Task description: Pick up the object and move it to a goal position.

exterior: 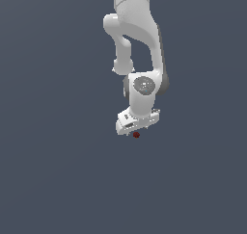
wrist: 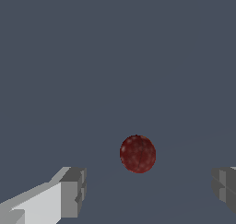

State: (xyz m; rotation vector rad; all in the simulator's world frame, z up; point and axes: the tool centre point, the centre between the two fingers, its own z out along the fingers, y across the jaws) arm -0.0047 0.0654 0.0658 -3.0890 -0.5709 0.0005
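The gripper [wrist: 145, 193] is open, fingers [wrist: 73, 191] spread wide; the ball [wrist: 137, 154] sits between them but ahead of the pads, untouched; closing now could pinch its near edge and squirt the round ball away; one gripper, one ball, one arm [exterior: 137, 40].

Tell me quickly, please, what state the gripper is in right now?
Gripper: open, holding nothing; the dark red ball lies ahead of its spread fingers, untouched.

White Panda arm [exterior: 137, 31] bent downward, wrist [exterior: 143, 91] vertical, gripper [wrist: 147, 193] pointing down, jaws spread wide apart, grey fingertips [wrist: 73, 191] holding nothing
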